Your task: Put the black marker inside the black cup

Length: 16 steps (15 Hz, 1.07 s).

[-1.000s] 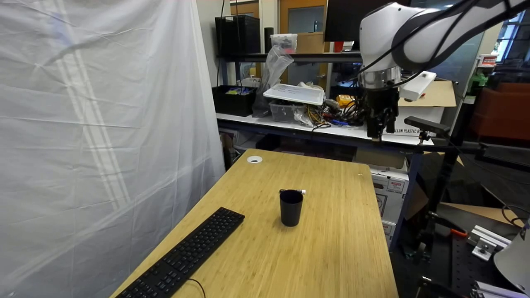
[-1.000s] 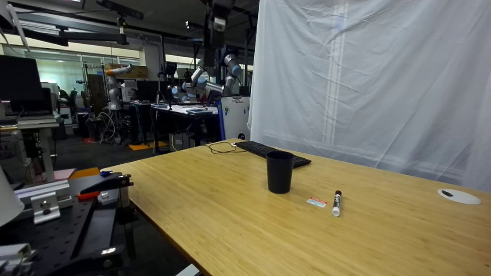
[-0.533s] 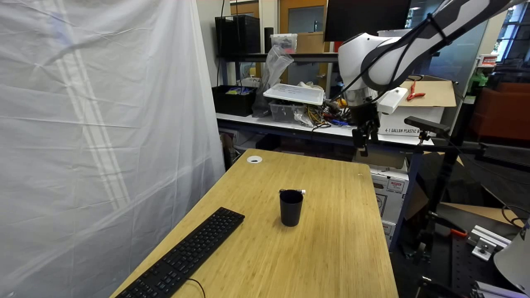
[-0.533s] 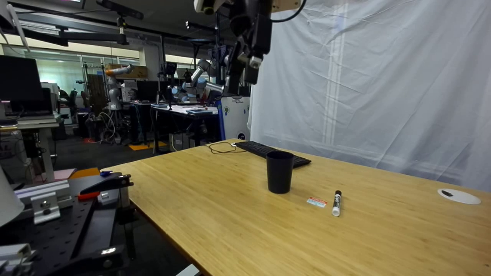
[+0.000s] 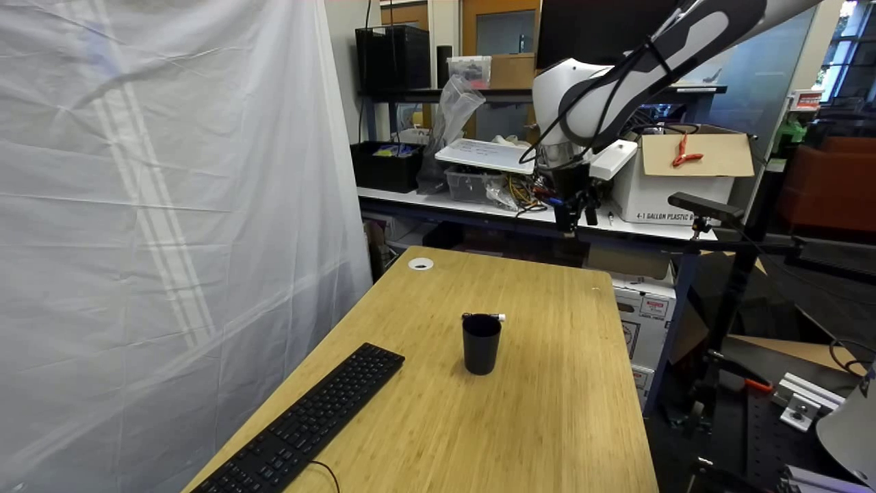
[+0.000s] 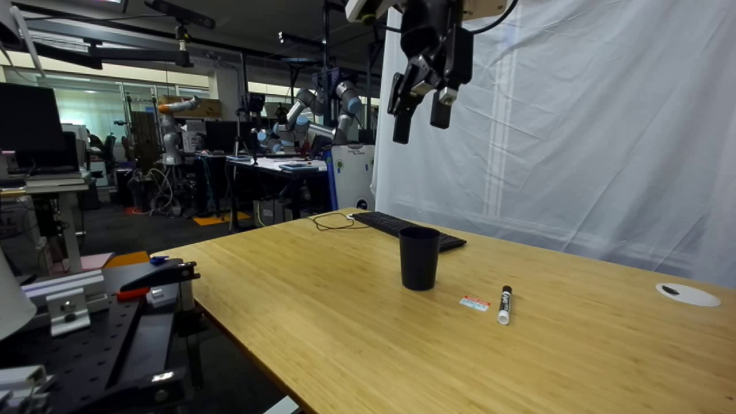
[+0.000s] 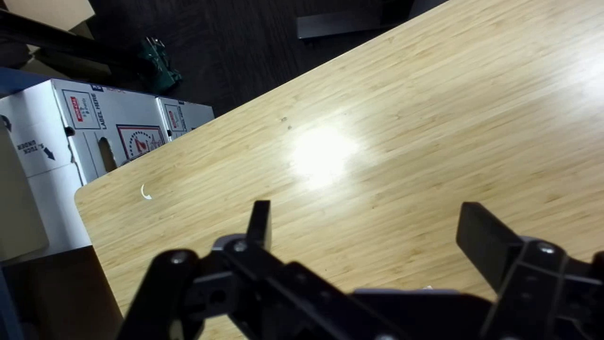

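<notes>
The black marker [image 6: 505, 305] lies on the wooden table, with a black cap, dark labelled barrel and white end. In an exterior view the marker [image 5: 501, 317] is partly hidden behind the cup. The black cup [image 6: 419, 259] stands upright and also shows in an exterior view [image 5: 480, 349]. My gripper [image 6: 421, 127] hangs high above the table, fingers pointing down, apart from cup and marker. It also shows in an exterior view [image 5: 575, 229]. In the wrist view the fingers [image 7: 365, 208] are wide apart with bare table between them. The cup is out of that view.
A black keyboard [image 5: 308, 418] lies along the table's curtain side. A red-and-white sticker [image 6: 475, 302] is between cup and marker. A white round table insert [image 6: 688, 294] is near the far end. A white curtain [image 6: 552, 126] borders the table [image 6: 322, 322]. White boxes [image 7: 113, 123] stand beyond its edge.
My arm and gripper have swung across, leftward in an exterior view and rightward in an exterior view, bringing the gripper fully over the table side. The cup and marker have not moved.
</notes>
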### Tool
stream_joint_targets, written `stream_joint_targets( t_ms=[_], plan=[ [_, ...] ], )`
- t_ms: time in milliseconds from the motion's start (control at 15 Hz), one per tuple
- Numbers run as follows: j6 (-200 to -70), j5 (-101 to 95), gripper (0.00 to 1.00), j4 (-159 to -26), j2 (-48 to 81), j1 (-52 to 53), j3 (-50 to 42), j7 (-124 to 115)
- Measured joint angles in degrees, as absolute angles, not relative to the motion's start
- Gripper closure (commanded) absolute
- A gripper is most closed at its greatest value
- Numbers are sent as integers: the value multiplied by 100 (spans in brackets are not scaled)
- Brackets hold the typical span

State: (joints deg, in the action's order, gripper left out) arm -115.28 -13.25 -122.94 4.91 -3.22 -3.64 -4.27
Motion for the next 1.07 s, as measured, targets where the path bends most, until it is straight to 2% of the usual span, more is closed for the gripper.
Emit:
stream_joint_targets(
  t_ms=[1067],
  plan=[
    [-11418,-1325,0,-12185,585,-321,-366,-417]
  ],
)
